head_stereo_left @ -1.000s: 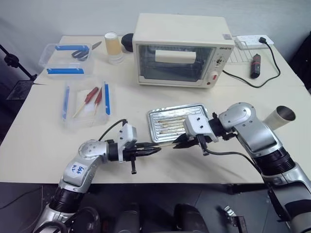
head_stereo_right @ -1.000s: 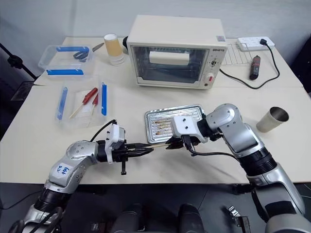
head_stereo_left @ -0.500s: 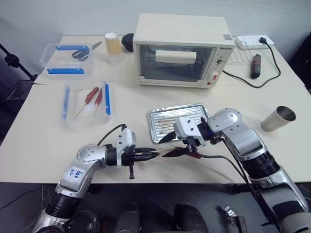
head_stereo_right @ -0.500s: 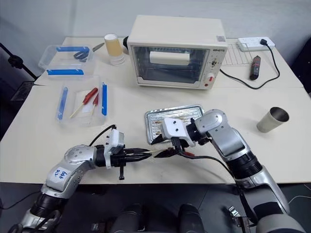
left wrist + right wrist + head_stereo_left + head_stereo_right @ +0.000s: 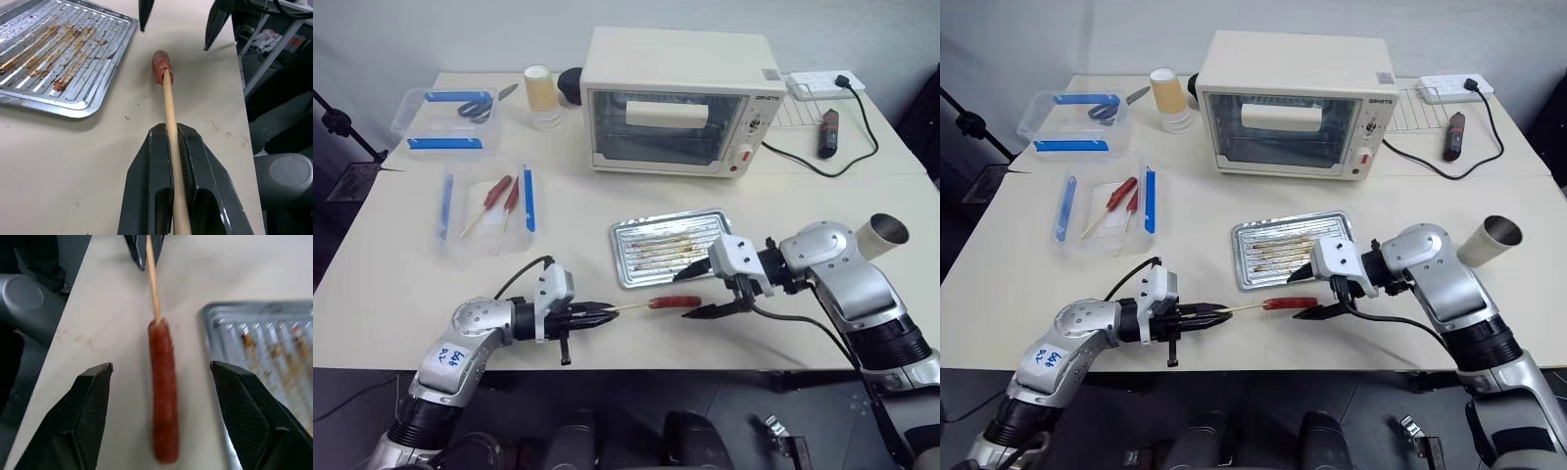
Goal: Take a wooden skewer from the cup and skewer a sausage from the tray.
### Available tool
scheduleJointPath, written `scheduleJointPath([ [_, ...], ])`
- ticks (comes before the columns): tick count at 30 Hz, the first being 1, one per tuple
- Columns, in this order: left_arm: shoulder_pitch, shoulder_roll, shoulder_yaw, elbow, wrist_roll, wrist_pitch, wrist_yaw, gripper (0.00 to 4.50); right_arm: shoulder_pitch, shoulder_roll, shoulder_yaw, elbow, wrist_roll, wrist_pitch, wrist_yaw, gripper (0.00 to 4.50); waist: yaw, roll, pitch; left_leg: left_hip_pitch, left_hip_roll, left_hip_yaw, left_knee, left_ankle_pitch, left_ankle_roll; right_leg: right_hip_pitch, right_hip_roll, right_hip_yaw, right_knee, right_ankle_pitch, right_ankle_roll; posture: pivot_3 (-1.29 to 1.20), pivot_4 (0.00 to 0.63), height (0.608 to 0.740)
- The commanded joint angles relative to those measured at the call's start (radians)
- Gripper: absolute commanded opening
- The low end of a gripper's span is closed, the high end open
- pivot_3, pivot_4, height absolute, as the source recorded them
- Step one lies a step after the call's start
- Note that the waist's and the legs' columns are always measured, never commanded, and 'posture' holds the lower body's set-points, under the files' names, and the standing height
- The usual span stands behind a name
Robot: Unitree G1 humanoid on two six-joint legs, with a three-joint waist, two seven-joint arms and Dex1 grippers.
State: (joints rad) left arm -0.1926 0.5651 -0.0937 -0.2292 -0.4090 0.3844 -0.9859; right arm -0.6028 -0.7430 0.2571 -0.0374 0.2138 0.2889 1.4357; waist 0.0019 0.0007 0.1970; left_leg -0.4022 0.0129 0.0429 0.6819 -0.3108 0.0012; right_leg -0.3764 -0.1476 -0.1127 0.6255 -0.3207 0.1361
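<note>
a cream toaster oven [image 5: 677,103] stands at the beige counter's [image 5: 401,284] back, near yellowish stacked paper cups [image 5: 540,94].

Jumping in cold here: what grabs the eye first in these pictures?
The sausage sits impaled on the wooden skewer, held near the table's front edge by the shut left gripper. The right gripper stands open beside it, with the greasy tray just behind.
</note>
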Motion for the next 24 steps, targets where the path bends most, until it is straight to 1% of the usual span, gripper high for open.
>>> scheduleJointPath([
  [1,-0.001,-0.002,0.017,-0.03,-0.023,-0.018,-0.008,0.0,-0.002,0.013,-0.011,-0.033,0.014,0.011,-0.029,3.31,-0.001,0.0,0.0,0.0,0.0,0.0,0.0,0.0,0.0,0.0,0.0,0.0,0.0,0.0,0.0,0.0,0.15,0.74],
  [5,-0.001,-0.001,0.016,-0.029,-0.023,-0.019,-0.01,0.0,-0.013,0.046,0.025,0.02,-0.048,-0.028,-0.083,3.31,-0.001,0.0,0.0,0.0,0.0,0.0,0.0,0.0,0.0,0.0,0.0,0.0,0.0,0.0,0.0,0.0,0.15,0.74],
  [9,0.0,-0.001,0.017,-0.031,-0.023,-0.018,-0.01,0.0,-0.015,0.052,0.045,0.046,-0.069,-0.047,-0.082,3.31,0.004,0.0,0.0,0.0,0.0,0.0,0.0,0.0,0.0,0.0,0.0,0.0,0.0,0.0,0.0,0.0,0.15,0.74],
  [12,0.001,-0.001,0.018,-0.033,-0.023,-0.018,-0.009,0.0,-0.013,0.057,0.052,0.052,-0.067,-0.04,-0.079,2.7,0.004,0.0,0.0,0.0,0.0,0.0,0.0,0.0,0.0,0.0,0.0,0.0,0.0,0.0,0.0,0.0,0.15,0.74],
  [15,0.003,-0.002,0.019,-0.034,-0.024,-0.019,-0.007,0.0,-0.011,0.059,0.055,0.057,-0.075,-0.047,-0.082,1.81,0.0,0.0,0.0,0.0,0.0,0.0,0.0,0.0,0.0,0.0,0.0,0.0,0.0,0.0,0.0,0.0,0.15,0.74],
  [23,0.003,-0.003,0.02,-0.032,-0.024,-0.021,-0.01,0.0,-0.018,0.052,0.05,0.069,-0.081,-0.059,-0.074,1.81,0.0,0.0,0.0,0.0,0.0,0.0,0.0,0.0,0.0,0.0,0.0,0.0,0.0,0.0,0.0,0.0,0.15,0.74],
  [24,0.002,-0.004,0.02,-0.031,-0.024,-0.021,-0.01,0.0,-0.019,0.051,0.051,0.07,-0.08,-0.059,-0.071,1.63,0.0,0.0,0.0,0.0,0.0,0.0,0.0,0.0,0.0,0.0,0.0,0.0,0.0,0.0,0.0,0.0,0.15,0.74],
])
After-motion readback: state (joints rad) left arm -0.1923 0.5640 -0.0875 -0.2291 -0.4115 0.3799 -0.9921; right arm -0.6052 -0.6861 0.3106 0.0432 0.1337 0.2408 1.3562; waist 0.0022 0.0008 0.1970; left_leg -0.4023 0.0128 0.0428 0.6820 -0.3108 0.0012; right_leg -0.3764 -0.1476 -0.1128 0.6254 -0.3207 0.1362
